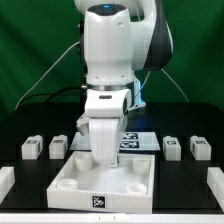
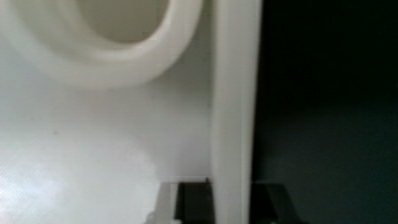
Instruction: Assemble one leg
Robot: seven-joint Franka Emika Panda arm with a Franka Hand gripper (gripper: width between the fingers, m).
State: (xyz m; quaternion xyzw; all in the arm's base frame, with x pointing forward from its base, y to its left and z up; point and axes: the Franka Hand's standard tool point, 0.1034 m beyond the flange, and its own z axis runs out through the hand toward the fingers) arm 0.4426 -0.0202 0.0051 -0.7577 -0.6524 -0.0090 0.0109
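Observation:
The large white tray-shaped part lies on the black table in front of the arm. My gripper reaches down onto its far rim. In the wrist view the gripper has one dark finger on each side of the raised rim, shut on it. A round socket shows inside the tray. Four small white legs with tags stand in a row: two at the exterior view's left and two at its right. None is held.
The marker board lies behind the tray, partly hidden by the arm. White blocks sit at the table's front corners, one at the exterior view's left and one at its right. A green backdrop stands behind.

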